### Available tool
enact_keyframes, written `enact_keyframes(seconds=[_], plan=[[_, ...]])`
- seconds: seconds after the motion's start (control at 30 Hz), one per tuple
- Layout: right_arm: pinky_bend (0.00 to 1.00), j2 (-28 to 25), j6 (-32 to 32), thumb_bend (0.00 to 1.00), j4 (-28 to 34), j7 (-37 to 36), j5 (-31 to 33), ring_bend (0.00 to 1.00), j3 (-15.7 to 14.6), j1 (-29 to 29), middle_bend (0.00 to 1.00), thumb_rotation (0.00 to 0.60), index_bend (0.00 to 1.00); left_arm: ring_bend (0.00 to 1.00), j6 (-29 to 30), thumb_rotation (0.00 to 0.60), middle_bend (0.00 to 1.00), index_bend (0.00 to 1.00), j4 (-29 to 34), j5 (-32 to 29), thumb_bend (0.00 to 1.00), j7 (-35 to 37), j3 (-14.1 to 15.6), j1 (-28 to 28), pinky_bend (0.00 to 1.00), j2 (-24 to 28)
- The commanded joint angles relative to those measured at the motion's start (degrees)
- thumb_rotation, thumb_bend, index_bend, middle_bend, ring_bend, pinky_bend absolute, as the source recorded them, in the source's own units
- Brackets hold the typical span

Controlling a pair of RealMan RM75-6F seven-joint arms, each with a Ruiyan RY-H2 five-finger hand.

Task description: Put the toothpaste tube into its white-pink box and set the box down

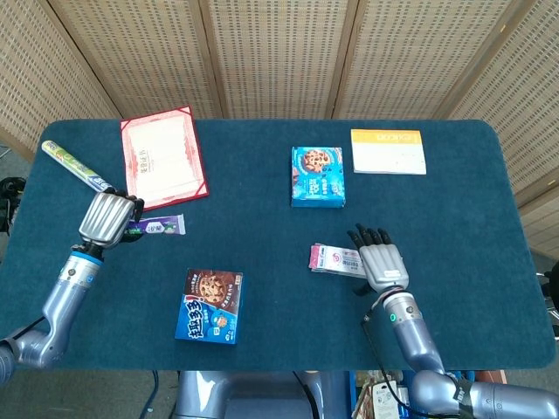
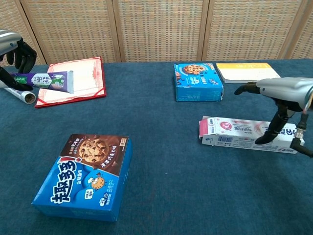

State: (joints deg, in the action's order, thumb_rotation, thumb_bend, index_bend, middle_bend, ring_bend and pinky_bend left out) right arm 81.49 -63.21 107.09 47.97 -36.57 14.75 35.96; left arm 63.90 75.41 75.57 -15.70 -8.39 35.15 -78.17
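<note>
Left hand, upper left, grips the toothpaste tube aloft; right hand hovers spread over the white-pink box.

Silver ribbed left hand, right hand, black fingers, blue-grey forearms

Left robot hand holds toothpaste tube; right robot hand over white-pink box.

On my desk sit two blue cookie boxes, a red certificate folder, a yellow booklet (flat), and a foil roll.
</note>
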Motion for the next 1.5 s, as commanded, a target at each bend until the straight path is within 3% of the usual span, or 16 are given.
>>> enact_keyframes(seconds=[0.03,0.4,0.73,0.8,0.9,0.97,1.1,1.27,1.5], plan=[[0.0,1.9,1.13,0.11,-3.14,0.36,2.82,0.0,-1.05,1.59,0.0,0.6,0.06,0.51,-0.07,0.6,0.65,0.86,0.0,0.05,0.34,-0.01,0.04,-0.02,0.46,0.18],[0.0,5.78,1.65,0.11,-11.82,-7.57,-1.89,0.0,-3.65,1.59,0.0,0.6,0.21,0.51,0.15,0.6,0.65,0.86,0.63,0.04,0.34,0.08,-0.33,0.0,0.46,0.61],[0.0,8.22,1.7,0.11,-17.63,-12.2,-4.74,0.0,-5.0,0.95,0.09,0.6,0.28,0.51,0.58,0.6,0.65,0.86,0.93,0.43,0.34,-0.06,-0.34,-0.04,0.46,0.65],[0.03,8.4,1.82,0.11,-18.31,-12.63,-4.96,0.0,-5.17,0.84,0.12,0.6,0.31,0.51,0.52,0.6,0.65,0.86,0.92,0.35,0.34,-0.08,-0.34,-0.06,0.46,0.68],[0.16,9.01,1.1,0.11,-19.73,-13.49,-6.42,0.07,-5.41,0.58,0.22,0.6,0.38,0.51,0.54,0.6,0.65,0.86,0.87,0.23,0.34,-0.08,-0.35,-0.13,0.46,0.69],[0.29,9.43,0.52,0.11,-20.37,-14.39,-7.28,0.18,-5.41,0.26,0.31,0.6,0.44,0.51,0.51,0.6,0.65,0.86,0.8,0.1,0.34,-0.03,-0.38,-0.18,0.46,0.66],[0.47,10.33,-1.17,0.11,-21.33,-17.47,-10.61,0.35,-5.4,-0.76,0.45,0.6,0.53,0.51,0.62,0.6,0.65,0.86,0.71,0.47,0.34,0.47,-0.27,-0.21,0.46,0.64],[0.53,10.34,-2.29,0.11,-20.51,-19.98,-13.79,0.41,-5.13,-1.45,0.51,0.6,0.57,0.51,1.2,0.6,0.65,0.86,1.33,1.24,0.34,1.25,-0.38,-0.22,0.46,0.96],[0.54,8.76,-1.0,0.11,-15.15,-25.55,-14.09,0.42,-2.71,-2.21,0.52,0.6,0.58,0.51,1.42,0.6,0.65,0.86,3.91,1.69,0.34,1.94,-0.93,-0.01,0.46,2.55]])
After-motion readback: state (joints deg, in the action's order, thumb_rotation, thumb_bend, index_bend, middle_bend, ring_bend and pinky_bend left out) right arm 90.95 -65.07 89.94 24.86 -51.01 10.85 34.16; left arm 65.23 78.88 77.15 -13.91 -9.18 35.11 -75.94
